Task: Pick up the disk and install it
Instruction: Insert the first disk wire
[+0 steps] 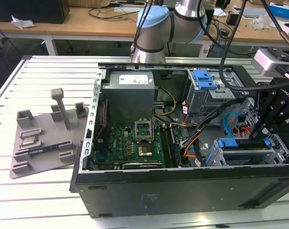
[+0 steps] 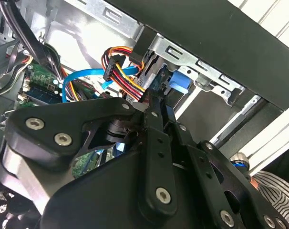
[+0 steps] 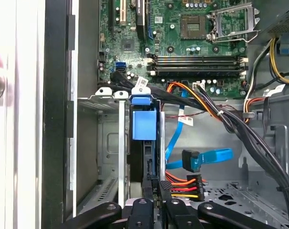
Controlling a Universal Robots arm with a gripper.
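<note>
Hand (image 1: 273,125) hangs over the open PC case (image 1: 182,191) at the tabletop's (image 1: 49,200) far end from the grey tray (image 1: 44,138). It's pressing with nearly shut fingers on the top edge of the disk (image 3: 144,157), which sits down in the drive cage (image 3: 106,143).
</note>
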